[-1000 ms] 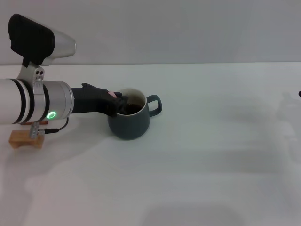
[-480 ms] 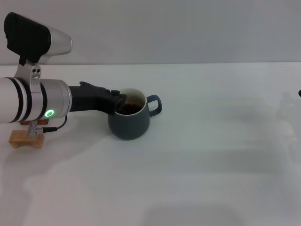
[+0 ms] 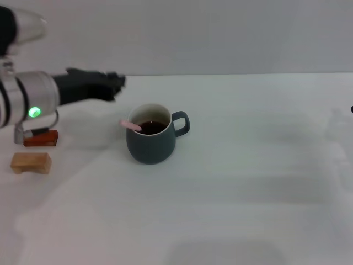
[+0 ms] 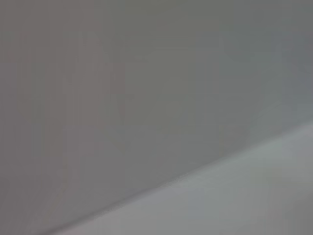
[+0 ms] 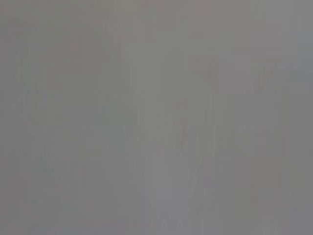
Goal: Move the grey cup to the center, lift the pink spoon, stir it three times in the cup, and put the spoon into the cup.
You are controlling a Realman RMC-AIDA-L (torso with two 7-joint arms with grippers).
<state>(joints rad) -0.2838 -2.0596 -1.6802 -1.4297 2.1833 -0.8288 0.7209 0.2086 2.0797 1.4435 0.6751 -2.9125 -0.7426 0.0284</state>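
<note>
Sitting on the white surface (image 3: pixel 248 193), a bit left of the middle, is the cup (image 3: pixel 152 141), handle pointing to the robot's right. The spoon (image 3: pixel 132 126) is in it, pink handle leaning out over the rim on the left side, bowl end down in the dark inside of the cup where I can't see it.

Left gripper (image 3: pixel 117 83) is up off the surface, back and to the left of the cup, well apart from it and holding nothing. Fingers look close together at the tip, but honestly I can't tell how far open they are from this angle. The left wrist view only gives a blurry grey wall and a slice of pale surface, so no help there.

Two blocks sit near the left edge: a red-brown block (image 3: pixel 41 138) partly under the arm, and a tan block (image 3: pixel 31 162) just in front of it, both well clear of the cup.

Loads of open room everywhere else: front, right side and behind the cup up to the far edge where the surface meets the grey wall. Right gripper isn't visible; its wrist view is just flat grey.
</note>
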